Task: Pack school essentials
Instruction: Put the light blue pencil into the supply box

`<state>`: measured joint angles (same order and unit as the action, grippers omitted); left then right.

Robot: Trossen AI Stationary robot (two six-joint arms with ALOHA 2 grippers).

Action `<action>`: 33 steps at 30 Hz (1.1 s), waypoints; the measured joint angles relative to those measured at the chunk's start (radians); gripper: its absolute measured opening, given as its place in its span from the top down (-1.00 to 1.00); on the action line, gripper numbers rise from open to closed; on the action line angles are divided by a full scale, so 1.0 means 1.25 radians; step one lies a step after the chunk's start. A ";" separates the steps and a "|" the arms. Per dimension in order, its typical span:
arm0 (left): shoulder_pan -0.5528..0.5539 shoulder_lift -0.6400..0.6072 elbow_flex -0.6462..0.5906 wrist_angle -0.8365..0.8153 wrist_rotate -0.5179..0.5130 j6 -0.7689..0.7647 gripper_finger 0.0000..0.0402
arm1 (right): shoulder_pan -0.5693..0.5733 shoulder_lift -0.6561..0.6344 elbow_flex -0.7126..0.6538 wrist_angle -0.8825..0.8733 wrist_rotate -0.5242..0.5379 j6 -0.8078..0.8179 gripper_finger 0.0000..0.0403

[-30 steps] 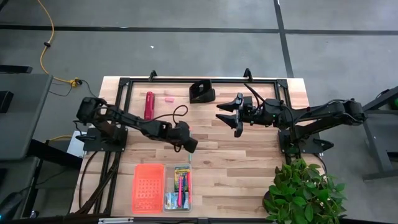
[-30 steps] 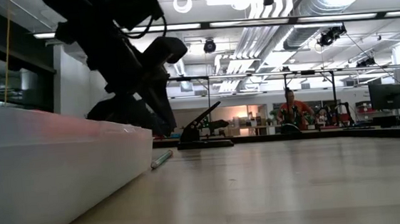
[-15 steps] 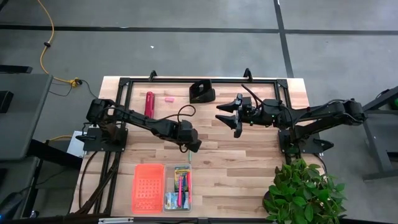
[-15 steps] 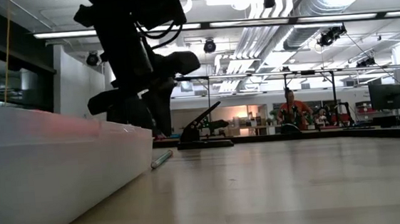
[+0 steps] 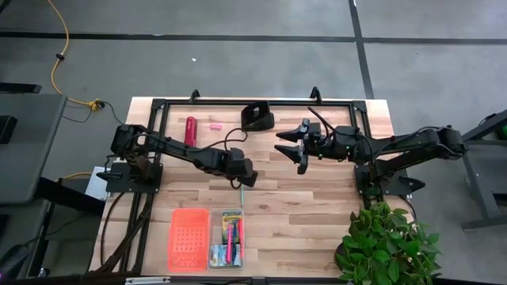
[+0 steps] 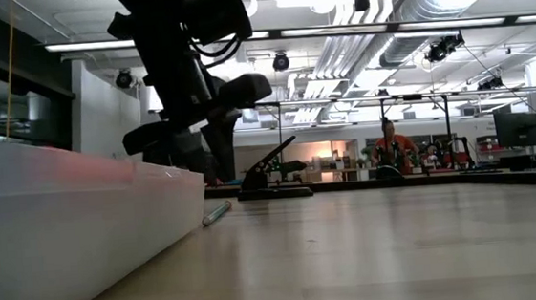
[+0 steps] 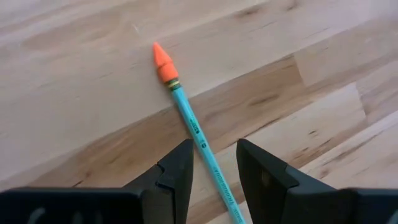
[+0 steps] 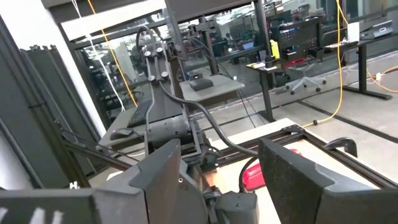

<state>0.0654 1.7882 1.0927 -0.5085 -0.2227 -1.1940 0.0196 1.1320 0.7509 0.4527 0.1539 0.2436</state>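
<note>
Straddling thin teal pencil with orange tip (image 7: 198, 132), left gripper (image 7: 213, 171) jaws open, should drop straight before pinching mid-shaft; right gripper (image 5: 301, 147) waits open mid-table.

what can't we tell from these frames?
- Left tool on the blue pencil: left wrist view shows fingers either side, contact unclear.
- Pencil's lower end: cut off by that view's bottom edge.
- Clear case contents: too small in high view.
- Low view: white box wall hides the near table.

Wooden table (image 5: 317, 207) — orange tray (image 5: 189, 238), pencil case (image 5: 231, 237), teal pencil (image 7: 199, 132).
</note>
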 joint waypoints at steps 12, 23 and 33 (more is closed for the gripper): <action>0.005 0.068 -0.001 0.010 0.004 -0.020 0.44 | 0.000 0.000 0.000 0.000 -0.001 -0.008 -0.04; 0.003 0.081 0.001 0.013 -0.004 -0.024 0.45 | 0.000 0.000 0.000 0.000 -0.001 -0.005 -0.04; 0.004 0.082 0.001 0.003 0.001 0.016 0.95 | 0.000 0.000 0.000 0.000 -0.001 -0.007 -0.04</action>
<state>0.0700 1.8904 1.0935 -0.5049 -0.2209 -1.1737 0.0193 1.1316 0.7509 0.4527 0.1524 0.2347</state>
